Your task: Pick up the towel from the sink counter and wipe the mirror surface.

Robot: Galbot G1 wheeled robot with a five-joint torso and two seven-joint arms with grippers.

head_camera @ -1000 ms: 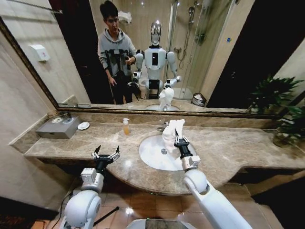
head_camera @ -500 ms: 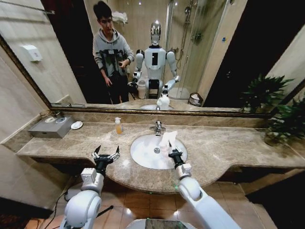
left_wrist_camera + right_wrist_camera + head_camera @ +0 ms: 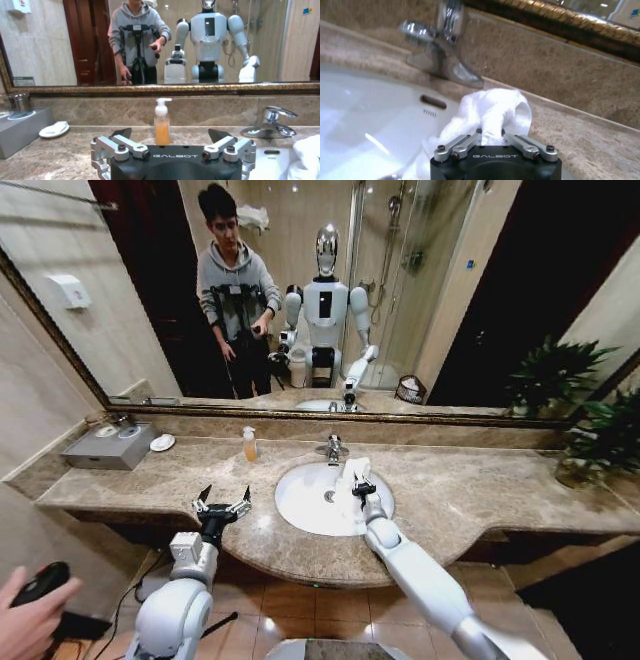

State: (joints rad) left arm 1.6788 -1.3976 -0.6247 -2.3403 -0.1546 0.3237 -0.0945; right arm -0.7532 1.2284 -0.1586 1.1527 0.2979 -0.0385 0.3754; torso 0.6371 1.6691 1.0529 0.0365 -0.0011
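Observation:
The white towel (image 3: 353, 471) hangs bunched at the far right rim of the oval basin (image 3: 305, 505), just beside the chrome tap (image 3: 331, 448). My right gripper (image 3: 359, 487) is shut on the towel (image 3: 492, 108) from below, its fingers (image 3: 470, 141) pinching the cloth. Behind it, the sink counter (image 3: 480, 490) runs wide under the long mirror (image 3: 470, 290). My left gripper (image 3: 222, 504) hovers open at the counter's front edge, left of the basin, holding nothing. The left wrist view also catches the towel (image 3: 307, 157) at its border, past the left gripper (image 3: 170, 133).
An orange soap bottle (image 3: 249, 445) stands left of the tap. Farther left are a white soap dish (image 3: 161, 443) and a grey box (image 3: 108, 446). A potted plant (image 3: 595, 445) stands at the counter's right end. The curved counter front bulges toward me.
My right gripper has gone down and forward with the towel, from above the basin to its far right rim. The head view shifted a second ago. The left arm has stayed still.

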